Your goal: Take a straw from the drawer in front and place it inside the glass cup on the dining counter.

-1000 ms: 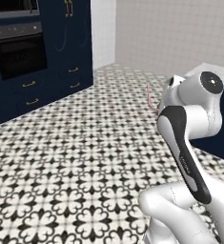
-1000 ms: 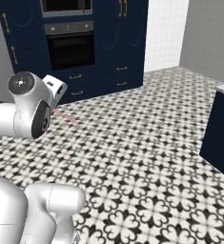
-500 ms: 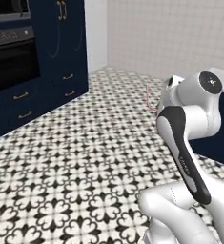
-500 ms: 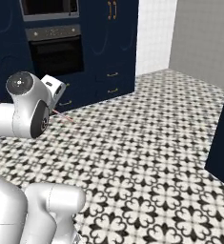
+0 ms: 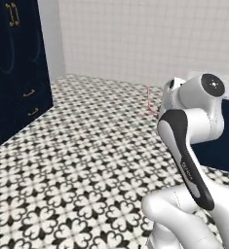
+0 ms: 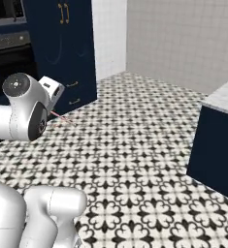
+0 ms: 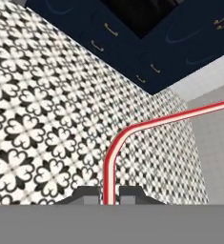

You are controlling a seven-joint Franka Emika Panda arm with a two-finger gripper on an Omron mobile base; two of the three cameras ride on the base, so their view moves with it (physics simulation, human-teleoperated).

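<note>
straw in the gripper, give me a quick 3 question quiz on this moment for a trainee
1. True or false: the gripper holds the straw between its fingertips.
2. Multiple choice: in the hand view, past its bend the straw runs toward
A. the tiled wall side
B. the oven
C. a stool
3. Fill in: the floor is tiled in a black and white ____ pattern.

Key
1. True. The red straw rises from between the two dark fingertips.
2. A. It bends and runs toward the pale grey tiled wall, away from the navy cabinets.
3. Floral.
</note>
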